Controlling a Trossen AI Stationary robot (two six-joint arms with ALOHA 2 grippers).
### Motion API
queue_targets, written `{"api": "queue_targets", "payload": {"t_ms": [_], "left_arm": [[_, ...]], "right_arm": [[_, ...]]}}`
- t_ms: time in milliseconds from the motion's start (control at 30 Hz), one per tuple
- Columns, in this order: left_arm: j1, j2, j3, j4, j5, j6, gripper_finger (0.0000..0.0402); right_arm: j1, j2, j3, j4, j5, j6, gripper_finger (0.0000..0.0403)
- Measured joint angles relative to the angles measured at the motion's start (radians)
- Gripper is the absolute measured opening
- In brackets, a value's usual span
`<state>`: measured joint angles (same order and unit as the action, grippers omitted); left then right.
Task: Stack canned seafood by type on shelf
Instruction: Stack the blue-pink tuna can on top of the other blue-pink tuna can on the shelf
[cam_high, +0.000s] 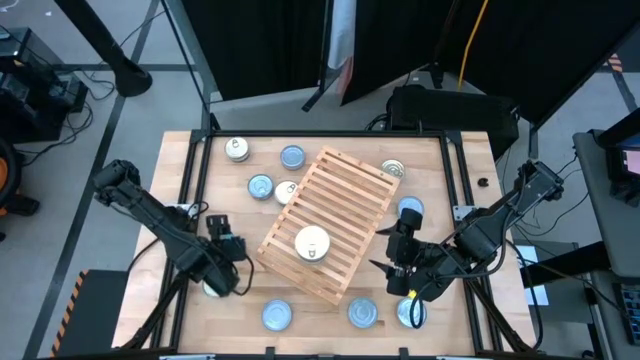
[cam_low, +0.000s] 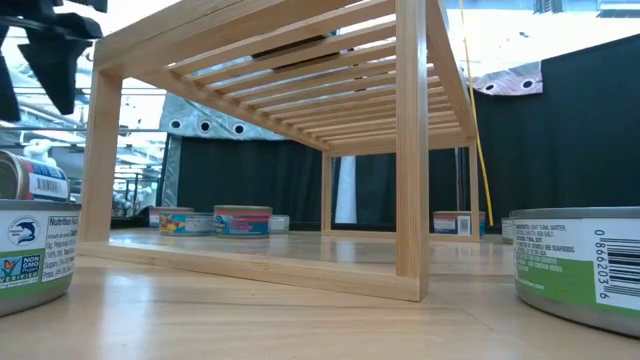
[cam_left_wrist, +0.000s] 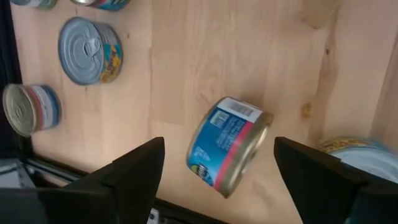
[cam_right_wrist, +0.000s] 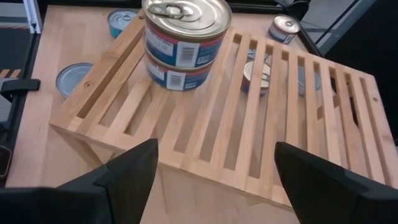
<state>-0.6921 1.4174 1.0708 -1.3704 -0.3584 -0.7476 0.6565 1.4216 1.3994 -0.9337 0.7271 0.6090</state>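
The light-wood slatted shelf (cam_high: 330, 222) stands askew mid-table. Two pull-tab tins (cam_right_wrist: 186, 43) are stacked on its near-left part, also seen from above (cam_high: 311, 243). My left gripper (cam_left_wrist: 219, 148) is open near the table's near-left corner (cam_high: 222, 265). A blue-and-red tin (cam_left_wrist: 229, 146) with a silver top lies tilted between its fingers, touching neither. The low view shows that tin (cam_low: 25, 175) on its side. My right gripper (cam_right_wrist: 216, 149) is open and holds nothing. It hovers off the shelf's near-right side (cam_high: 403, 272), facing the stack.
Loose tins stand on the table: three along the near edge (cam_high: 276, 316) (cam_high: 362, 314) (cam_high: 411, 312), several at the far left (cam_high: 260, 186) and two right of the shelf (cam_high: 410, 210). Tins left of the shelf (cam_right_wrist: 258, 74) show through its slats. A dark frame rims the table (cam_high: 462, 190).
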Motion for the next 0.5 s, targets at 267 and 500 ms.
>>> {"api": "queue_targets", "payload": {"t_ms": [267, 500], "left_arm": [[0.025, 0.005, -0.001, 0.012, 0.054, 0.130, 0.0312], [0.027, 0.018, -0.046, 0.028, 0.058, 0.158, 0.0312]], "right_arm": [[0.000, 0.000, 0.000, -0.016, -0.035, 0.008, 0.0313], [0.022, 0.000, 0.000, -0.023, -0.056, 0.034, 0.0313]]}}
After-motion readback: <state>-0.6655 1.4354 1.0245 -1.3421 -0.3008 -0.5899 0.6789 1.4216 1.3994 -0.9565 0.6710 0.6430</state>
